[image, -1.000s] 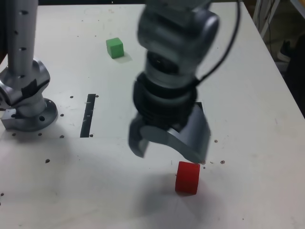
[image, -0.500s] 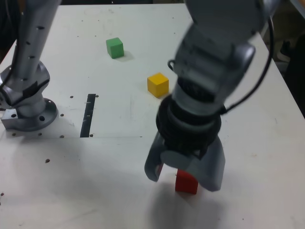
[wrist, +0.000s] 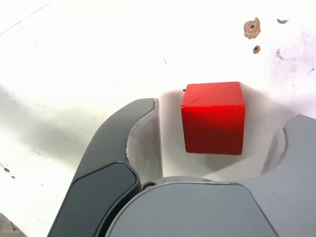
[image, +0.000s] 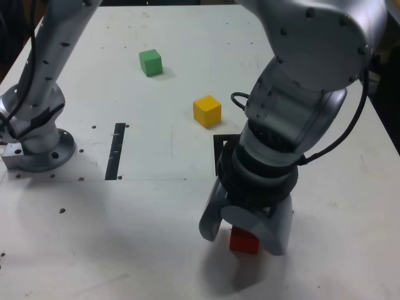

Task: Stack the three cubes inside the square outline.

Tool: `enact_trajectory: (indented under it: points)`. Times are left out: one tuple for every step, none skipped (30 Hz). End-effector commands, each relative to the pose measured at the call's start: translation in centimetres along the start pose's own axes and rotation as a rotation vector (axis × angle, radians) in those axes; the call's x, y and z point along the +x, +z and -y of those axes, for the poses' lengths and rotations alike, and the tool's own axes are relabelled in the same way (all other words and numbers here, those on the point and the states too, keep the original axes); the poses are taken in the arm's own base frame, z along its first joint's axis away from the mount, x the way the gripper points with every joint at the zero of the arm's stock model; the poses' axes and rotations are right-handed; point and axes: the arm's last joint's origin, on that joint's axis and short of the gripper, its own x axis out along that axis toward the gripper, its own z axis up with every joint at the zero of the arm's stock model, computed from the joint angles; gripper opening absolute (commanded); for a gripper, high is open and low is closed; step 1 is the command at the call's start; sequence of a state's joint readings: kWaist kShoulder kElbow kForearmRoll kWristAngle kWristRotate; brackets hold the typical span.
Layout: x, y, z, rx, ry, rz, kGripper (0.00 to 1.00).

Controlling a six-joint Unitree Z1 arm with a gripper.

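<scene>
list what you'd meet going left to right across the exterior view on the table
arm base → black tape strip → green cube → yellow cube → red cube, sitting between the claw's jaws

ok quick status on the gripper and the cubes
Gripper coming down above the table, jaws open astride the red cube, gaps both sides. Yellow cube and green cube loose. Square outline mostly hidden behind the arm.

The arm bends steeply down; gripper (image: 245, 226) points downward, jaws spread apart.
</scene>
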State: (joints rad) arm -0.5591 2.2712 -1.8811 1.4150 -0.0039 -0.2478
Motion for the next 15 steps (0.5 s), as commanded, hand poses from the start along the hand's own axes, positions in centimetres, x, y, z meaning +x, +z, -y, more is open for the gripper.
enact_trajectory:
  points:
    - [0.71,0.44,-0.06,0.001,-0.001,-0.013,0.71]
    - [0.82,0.54,-0.07,0.002,-0.001,-0.014,0.70]
    - [0.90,0.63,-0.08,0.003,0.000,-0.014,0.68]
    - [0.95,0.70,-0.10,0.004,0.000,-0.012,0.65]
    - [0.98,0.77,-0.12,0.005,0.001,-0.010,0.63]
    - [0.99,0.83,-0.13,0.005,0.000,-0.006,0.60]
    - [0.99,0.90,-0.14,0.005,-0.001,0.000,0.57]
    - [1.00,0.98,-0.13,0.005,-0.003,0.006,0.53]
    - [1.00,1.06,-0.10,0.006,-0.006,0.012,0.50]
    - [1.01,1.14,-0.08,0.006,-0.007,0.018,0.47]
    - [1.02,1.21,-0.07,0.006,-0.008,0.023,0.45]
    - [1.04,1.26,-0.06,0.006,-0.009,0.027,0.43]
    - [1.06,1.30,-0.08,0.005,-0.010,0.029,0.41]
    - [1.09,1.33,-0.10,0.005,-0.010,0.029,0.39]
    - [1.11,1.34,-0.13,0.004,-0.010,0.029,0.37]
